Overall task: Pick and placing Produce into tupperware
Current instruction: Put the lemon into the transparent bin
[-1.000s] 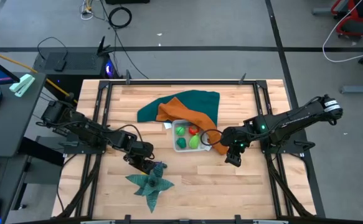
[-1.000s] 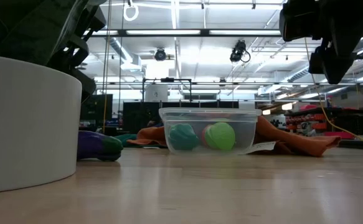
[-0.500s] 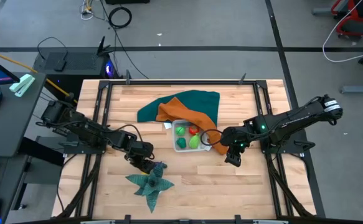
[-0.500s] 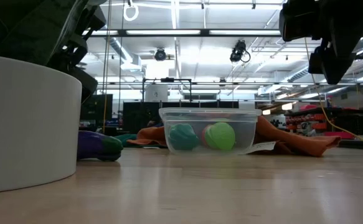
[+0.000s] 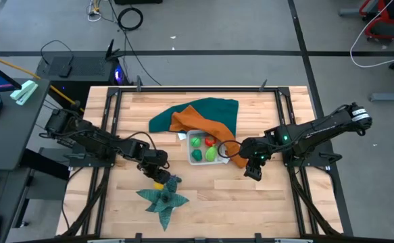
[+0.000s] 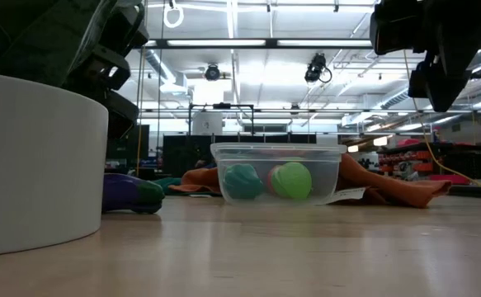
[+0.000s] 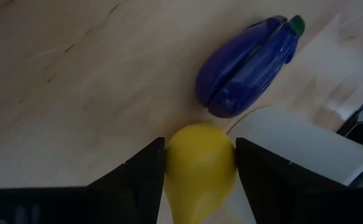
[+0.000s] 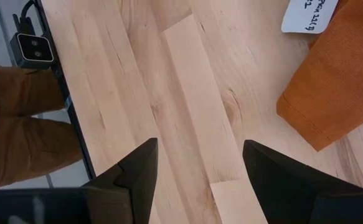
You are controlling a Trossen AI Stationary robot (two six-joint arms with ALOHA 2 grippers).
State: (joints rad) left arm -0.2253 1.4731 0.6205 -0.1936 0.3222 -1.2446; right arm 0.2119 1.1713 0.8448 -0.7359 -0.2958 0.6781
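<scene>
My left gripper [image 5: 157, 175] [image 7: 200, 146] is near the table's front left, beside the star-shaped dark green plant [image 5: 163, 199], and is shut on a yellow produce piece [image 7: 200, 168] [image 5: 159, 183]. A purple eggplant [image 7: 246, 65] [image 6: 129, 194] lies on its side on the wood just past it. The clear tupperware [image 5: 203, 148] [image 6: 277, 173] stands mid-table and holds dark green, light green and red pieces. My right gripper [image 5: 253, 173] [image 8: 197, 155] hovers open over bare wood to the right of the tupperware. My left gripper pinches the yellow piece between its two fingers [image 7: 145, 168], one on each side of its rounded end [image 7: 200, 140]. The fingers slant down from the table's left. I cannot tell whether the piece is clear of the table.
The long orange cloth [image 5: 203, 127] lies over the large teal cloth [image 5: 200, 111] behind the tupperware, and its end [image 8: 337, 81] reaches toward my right gripper. A white rounded object [image 6: 34, 165] [image 7: 302, 143] stands close to my left gripper. Bare wood lies along the front right.
My left gripper has shifted a little toward the table's right. The yellow piece now shows beneath it in the high view.
</scene>
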